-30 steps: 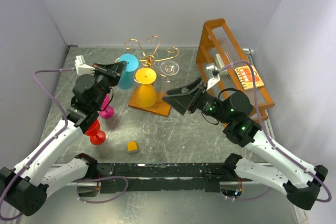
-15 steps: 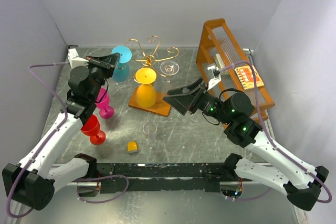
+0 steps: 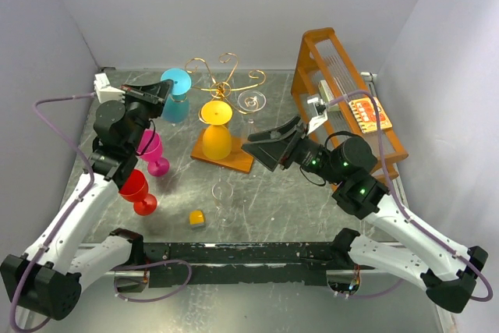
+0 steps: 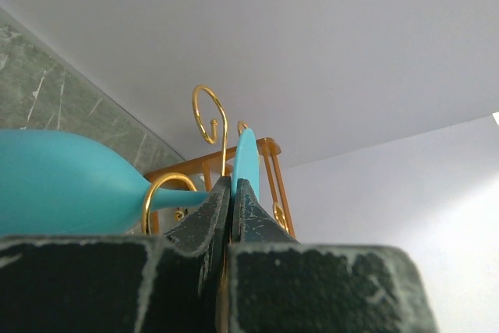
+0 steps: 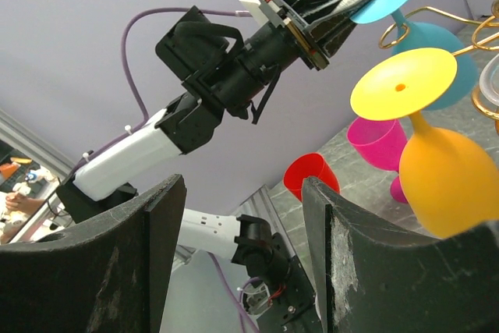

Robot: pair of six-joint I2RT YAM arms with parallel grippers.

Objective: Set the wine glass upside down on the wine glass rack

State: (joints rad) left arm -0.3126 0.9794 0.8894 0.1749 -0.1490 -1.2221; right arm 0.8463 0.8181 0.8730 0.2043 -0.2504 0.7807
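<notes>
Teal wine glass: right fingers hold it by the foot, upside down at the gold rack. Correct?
No. The left fingers hold the teal wine glass by the foot, upside down at the gold rack. The right wrist view shows it.

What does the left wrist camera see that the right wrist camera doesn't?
Only the left wrist view shows the tall orange wooden frame behind the wires. Only the right wrist view shows the yellow glass, the pink glass, the red glass and the long left arm. Both show the blue wine glass, its flat foot pinched in the left jaws, at the gold wire rack.
</notes>
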